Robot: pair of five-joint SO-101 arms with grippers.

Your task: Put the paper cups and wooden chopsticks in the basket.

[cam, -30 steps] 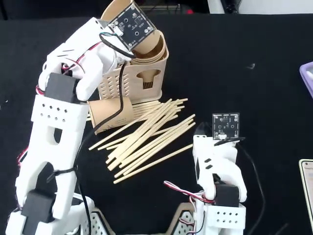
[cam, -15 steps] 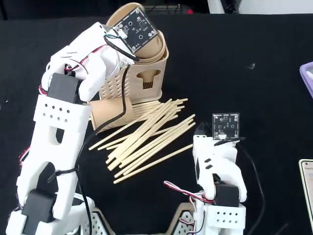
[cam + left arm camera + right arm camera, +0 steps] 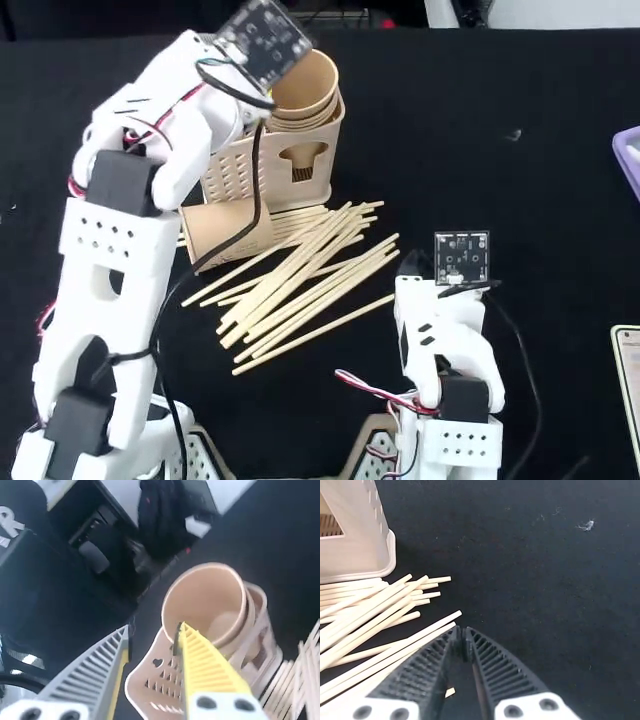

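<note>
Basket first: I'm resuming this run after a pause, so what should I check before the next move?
1. Stacked cups seated in the basket: ok, nested inside it.
2. Left gripper clear of them: ok, fingers open and empty over the rim.
3. Last paper cup in: not ok, it lies on its side beside the basket.
4. Chopsticks in: not ok, loose on the table.
5. Right gripper ready to grasp: not ok, fingers shut, empty, beside the chopsticks' tips.

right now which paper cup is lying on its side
The paper cup on the table beside the basket. The others stand nested upright inside the basket.
</note>
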